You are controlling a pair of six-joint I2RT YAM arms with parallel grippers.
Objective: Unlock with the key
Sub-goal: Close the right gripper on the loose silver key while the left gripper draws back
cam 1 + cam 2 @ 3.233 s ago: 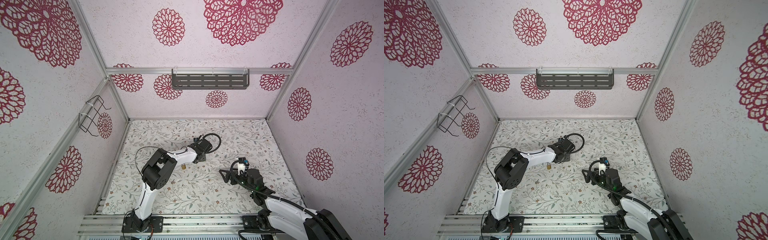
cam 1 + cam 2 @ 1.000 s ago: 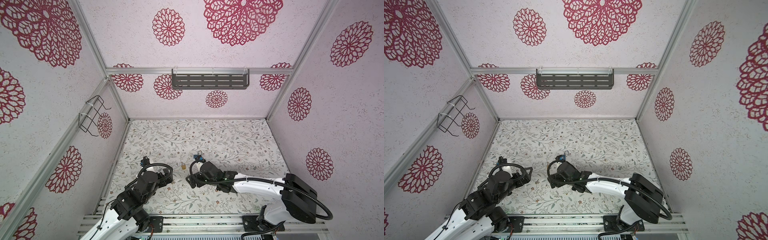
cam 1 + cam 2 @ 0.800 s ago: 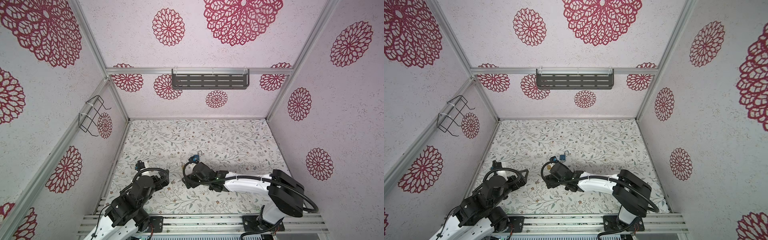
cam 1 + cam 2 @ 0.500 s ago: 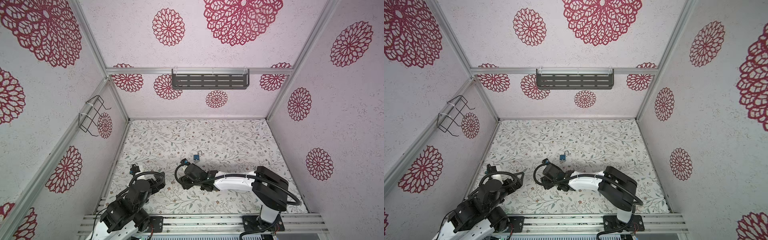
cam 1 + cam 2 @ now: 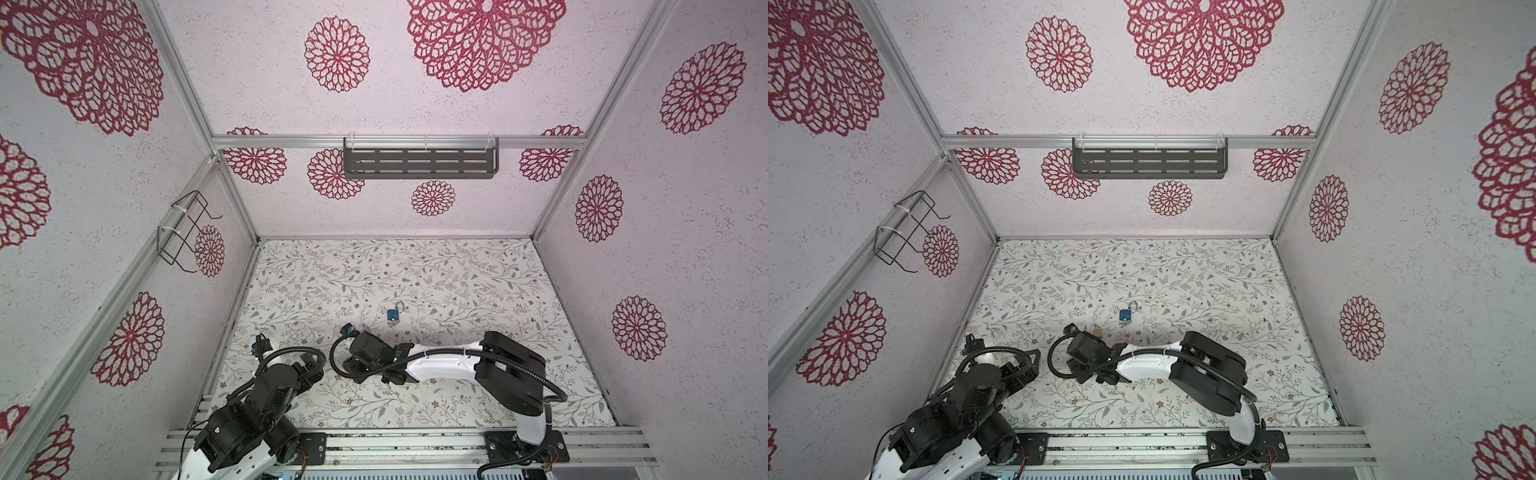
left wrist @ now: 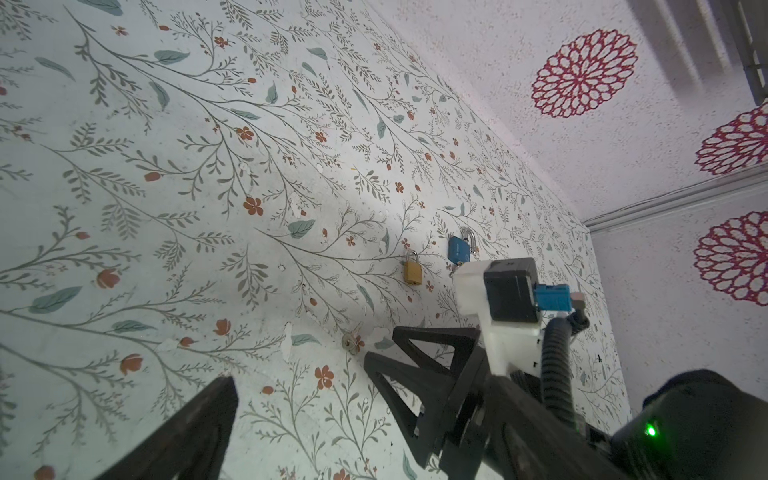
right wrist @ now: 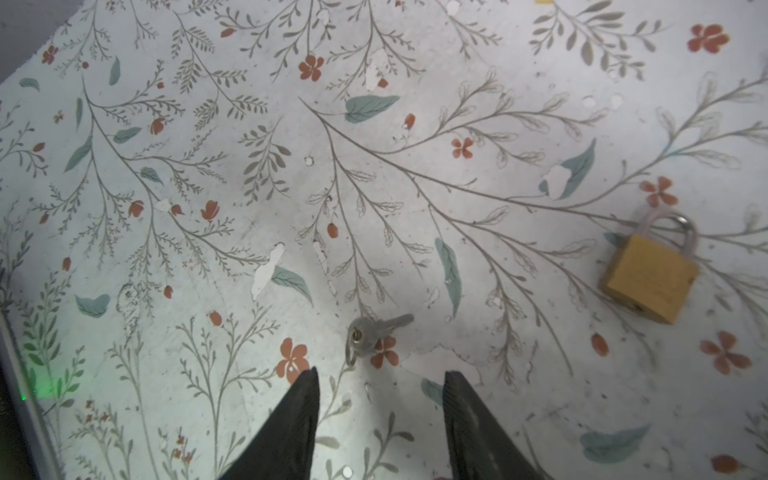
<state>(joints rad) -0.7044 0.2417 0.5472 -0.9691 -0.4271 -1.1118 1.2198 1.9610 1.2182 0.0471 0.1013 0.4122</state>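
Brass padlock (image 7: 650, 278) lies flat on floral mat (image 7: 166, 166), shackle looks shut. Key (image 7: 368, 334) w/ ring also flat on mat, apart from the lock, just ahead of R gripper (image 7: 378, 376) tips: fingers apart, nothing btwn them, key not gripped. L gripper (image 5: 316, 371) spread wide, empty, near mat's front-left. Blue padlock (image 5: 392, 314) sits further back, mid-mat.
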